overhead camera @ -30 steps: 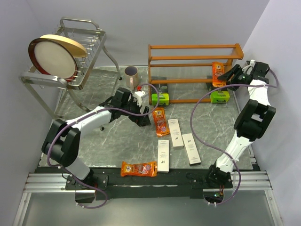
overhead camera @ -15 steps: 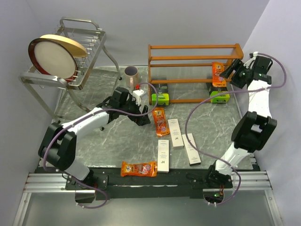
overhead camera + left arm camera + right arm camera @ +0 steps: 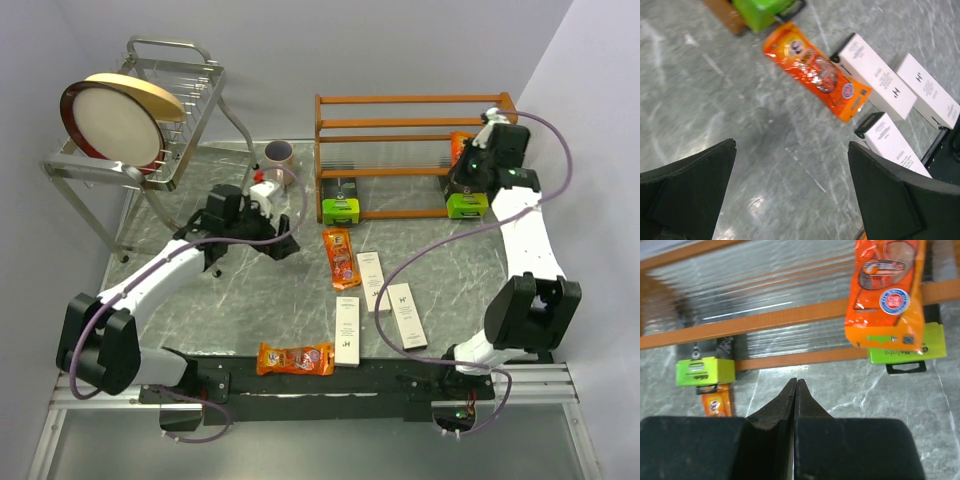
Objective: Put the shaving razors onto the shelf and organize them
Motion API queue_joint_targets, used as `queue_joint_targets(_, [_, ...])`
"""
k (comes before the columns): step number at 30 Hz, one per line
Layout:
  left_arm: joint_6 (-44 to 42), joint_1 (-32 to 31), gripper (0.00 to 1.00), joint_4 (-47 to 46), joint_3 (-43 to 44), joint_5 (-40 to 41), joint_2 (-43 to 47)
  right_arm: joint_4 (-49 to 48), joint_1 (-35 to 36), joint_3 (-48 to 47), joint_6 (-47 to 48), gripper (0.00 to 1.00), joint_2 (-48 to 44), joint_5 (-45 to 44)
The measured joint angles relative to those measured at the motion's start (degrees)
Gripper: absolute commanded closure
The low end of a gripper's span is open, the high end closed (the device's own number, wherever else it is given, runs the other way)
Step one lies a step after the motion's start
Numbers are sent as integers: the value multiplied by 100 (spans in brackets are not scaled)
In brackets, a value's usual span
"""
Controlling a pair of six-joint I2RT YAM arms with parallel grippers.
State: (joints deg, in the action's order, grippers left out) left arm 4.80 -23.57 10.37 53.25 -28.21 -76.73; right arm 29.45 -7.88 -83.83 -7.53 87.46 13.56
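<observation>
Hovering our right gripper (image 3: 795,383), pinched closed and empty, by the orange packet (image 3: 887,295) propped on the far-edge shelf (image 3: 765,320), we draw the wide-spread left gripper (image 3: 790,165) away from the loose mid-table packet (image 3: 817,77), likely our next grab.

I see the wooden shelf (image 3: 400,123) at the far side, orange-brown with long rails. One orange packet (image 3: 887,295) stands upright at its right end, just above a green pack (image 3: 920,342). Another green pack (image 3: 341,210) sits by its left foot. Nearer to me, lying flat, are a first white box (image 3: 372,281), a second white box (image 3: 405,315), a third white box (image 3: 347,330), a middle orange packet (image 3: 339,256) and a near orange packet (image 3: 295,358).
</observation>
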Motion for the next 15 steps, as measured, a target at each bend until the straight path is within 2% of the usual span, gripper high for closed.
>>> queue_joint_targets(9, [304,1064,1,-107,-282,-286,310,-118,339,-358,46,100,1036,-953])
queue_joint_targets(15, [369,1447,1,-107,-343,-400,339,-133,334,-595,-22,100,1316,-1410])
